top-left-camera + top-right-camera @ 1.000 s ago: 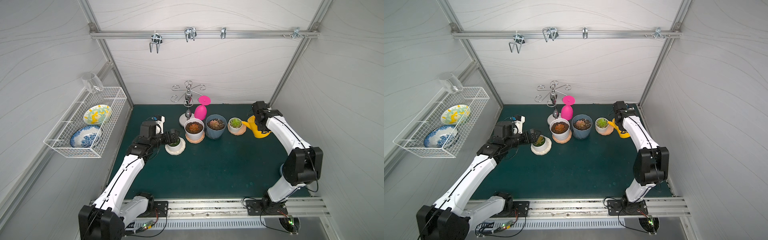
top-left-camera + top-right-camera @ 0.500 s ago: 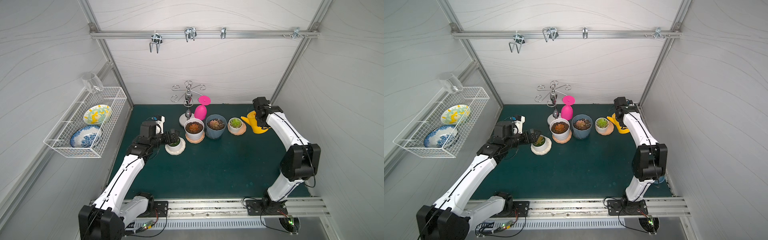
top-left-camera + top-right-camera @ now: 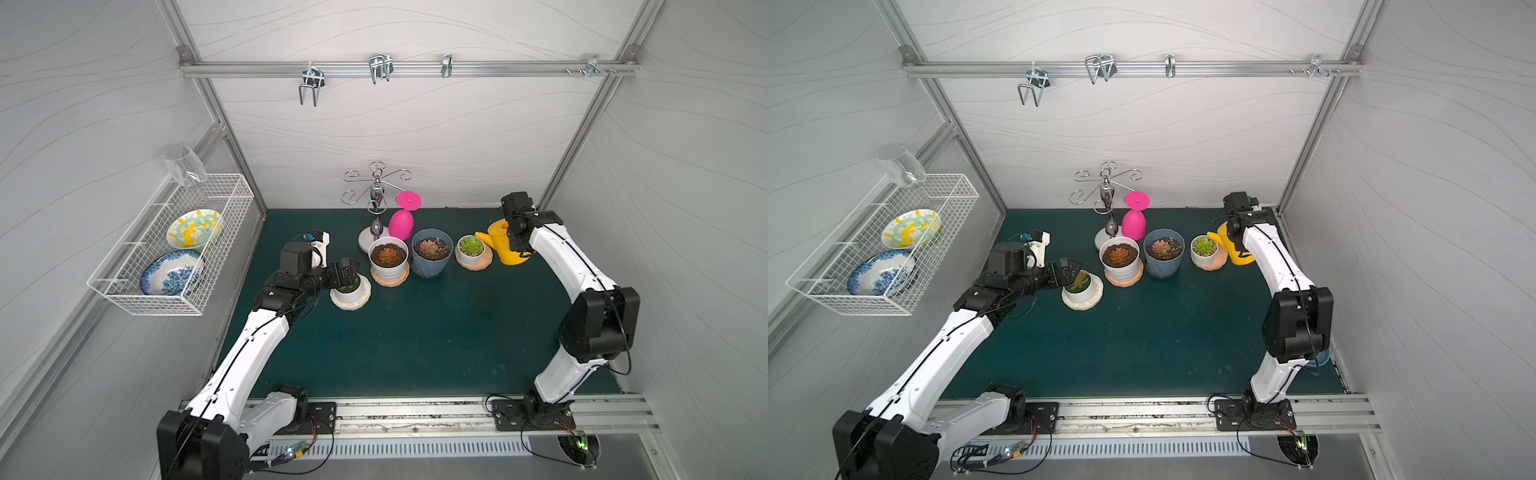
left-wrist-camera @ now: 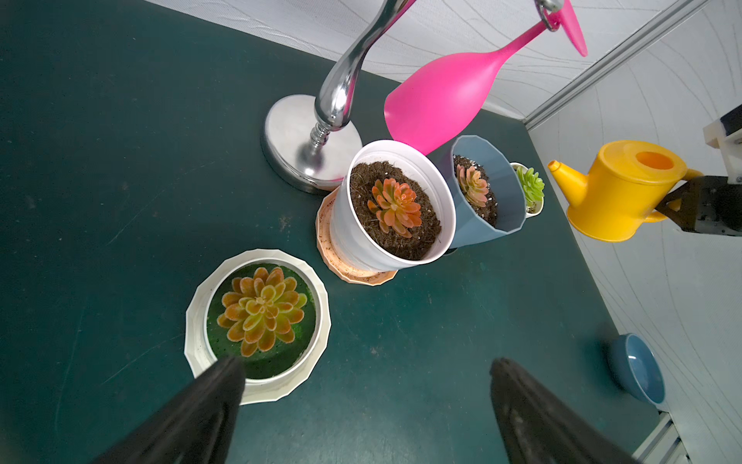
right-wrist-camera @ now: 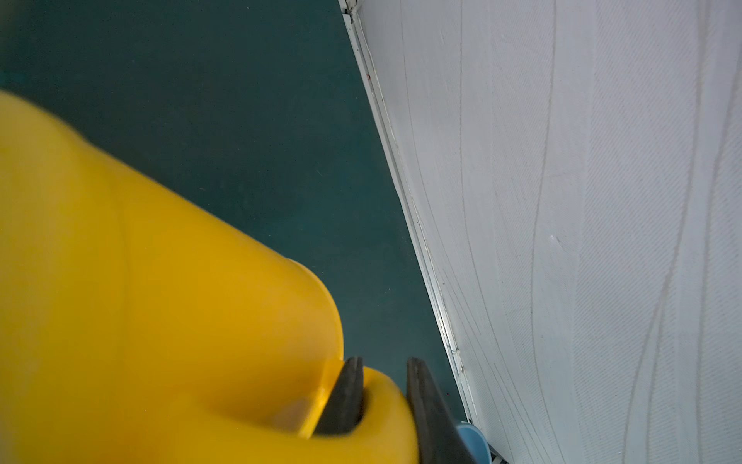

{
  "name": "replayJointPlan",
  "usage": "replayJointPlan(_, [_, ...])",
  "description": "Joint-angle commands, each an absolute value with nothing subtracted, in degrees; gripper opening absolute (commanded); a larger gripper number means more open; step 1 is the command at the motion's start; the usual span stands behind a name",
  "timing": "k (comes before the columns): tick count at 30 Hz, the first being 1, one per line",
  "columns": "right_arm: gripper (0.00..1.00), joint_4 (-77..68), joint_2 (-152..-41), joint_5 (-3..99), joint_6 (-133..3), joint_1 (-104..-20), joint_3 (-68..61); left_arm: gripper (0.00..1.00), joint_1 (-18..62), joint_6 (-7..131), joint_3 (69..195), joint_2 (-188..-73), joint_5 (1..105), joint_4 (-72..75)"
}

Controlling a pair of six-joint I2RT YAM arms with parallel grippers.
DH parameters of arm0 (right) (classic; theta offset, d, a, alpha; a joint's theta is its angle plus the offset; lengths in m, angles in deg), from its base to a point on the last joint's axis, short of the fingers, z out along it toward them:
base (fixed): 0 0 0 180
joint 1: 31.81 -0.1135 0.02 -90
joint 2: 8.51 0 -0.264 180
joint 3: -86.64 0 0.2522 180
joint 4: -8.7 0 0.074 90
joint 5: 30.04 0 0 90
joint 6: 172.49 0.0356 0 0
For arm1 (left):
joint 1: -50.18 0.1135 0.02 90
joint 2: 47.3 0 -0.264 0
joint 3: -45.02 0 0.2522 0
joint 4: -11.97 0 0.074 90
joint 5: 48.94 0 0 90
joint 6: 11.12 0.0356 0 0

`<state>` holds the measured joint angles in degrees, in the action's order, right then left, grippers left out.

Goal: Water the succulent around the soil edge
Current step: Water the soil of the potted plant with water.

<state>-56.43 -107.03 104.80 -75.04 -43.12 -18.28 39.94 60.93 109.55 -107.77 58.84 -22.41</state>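
Watering can point(image 3: 505, 246): light, rigid, slick plastic, I'd judge; right gripper point(image 5: 381, 371) clamped on its handle point(image 5: 385, 405), left gripper point(image 4: 365, 371) apart.

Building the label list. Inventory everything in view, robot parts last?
watering can: 1, yellow, rear right
tall white pot: 1, orange succulent, rear centre
blue-grey pot: 1, pinkish succulent, beside it
small white pot: 1, green succulent, nearest can
low white pot: 1, orange-yellow succulent, by left gripper
glass stand: 1, chrome, rear centre
wine glass: 1, pink, inverted on stand
wire basket: 1, white, left wall
plates: 2, yellow-patterned, blue-patterned, in basket
clear glass: 1, above basket
bowl: 1, blue, by right wall
hooks: 4, metal, overhead rail
mat: 1, dark green
left gripper: open, at low white pot
right gripper: shut on watering can's handle
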Motion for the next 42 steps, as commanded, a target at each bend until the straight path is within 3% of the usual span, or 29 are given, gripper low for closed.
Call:
replayJointPlan(1, [0.00, -55.11, -106.60, 106.07, -75.72, -44.00, -20.00, 1.00, 39.90, 61.66, 112.21, -107.77, 58.81, -21.31])
replayJointPlan(32, [0.00, -56.02, -96.28, 110.67, -73.58, -48.09, -8.46, 1.00, 39.89, 61.40, 112.14, -107.24, 58.81, -21.53])
replayJointPlan(42, [0.00, -56.16, -93.92, 107.38, -73.01, -48.28, -8.15, 1.00, 39.90, 61.37, 112.17, -106.96, 58.68, -21.66])
